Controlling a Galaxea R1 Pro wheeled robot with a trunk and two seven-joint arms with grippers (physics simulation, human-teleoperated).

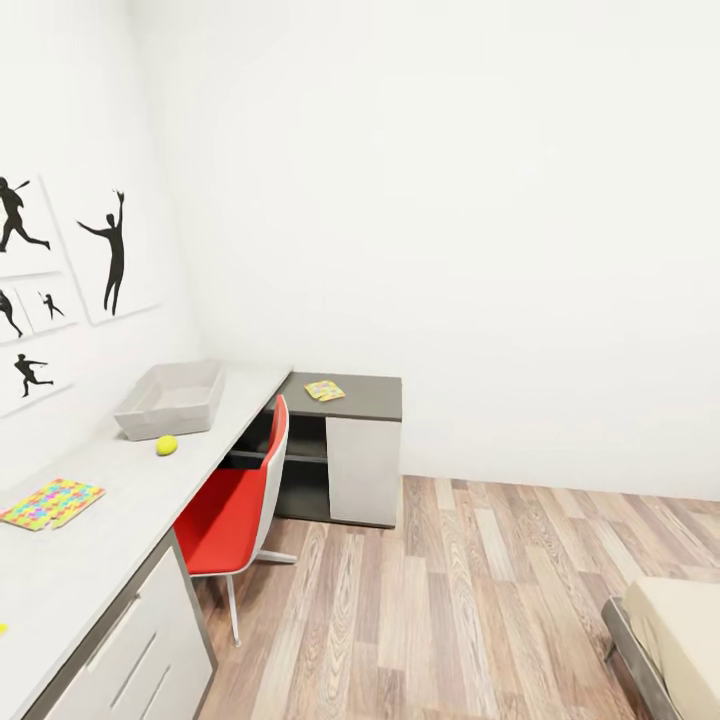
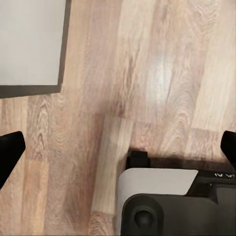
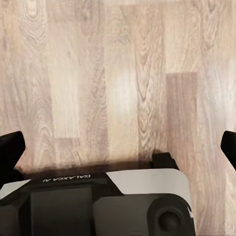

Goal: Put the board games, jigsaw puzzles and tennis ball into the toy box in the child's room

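The toy box (image 1: 172, 399), a shallow light grey rectangular bin with sloping sides, sits on the long light grey surface (image 1: 110, 500) along the left wall, looking empty from here. Just near of it lies the small yellow-green tennis ball (image 1: 166, 445), apart from the bin. Nearer still, at the left edge, lies a thin multicoloured jigsaw puzzle (image 1: 50, 502); a second jigsaw (image 1: 324, 390) rests on the lower dark grey section (image 1: 370, 396) at the far end. A red chair (image 1: 237, 500) is tucked under the surface. A corner of the beige bed (image 1: 675, 630) shows at the near right.

Both wrist views look down on the wood-plank floor (image 3: 118, 73). The left gripper (image 2: 118, 147) and right gripper (image 3: 118, 147) have fingers spread wide, holding nothing.

The robot seems to be approaching; nothing appears packed yet. Next, it likely needs to close in on the surface and reach for a toy.
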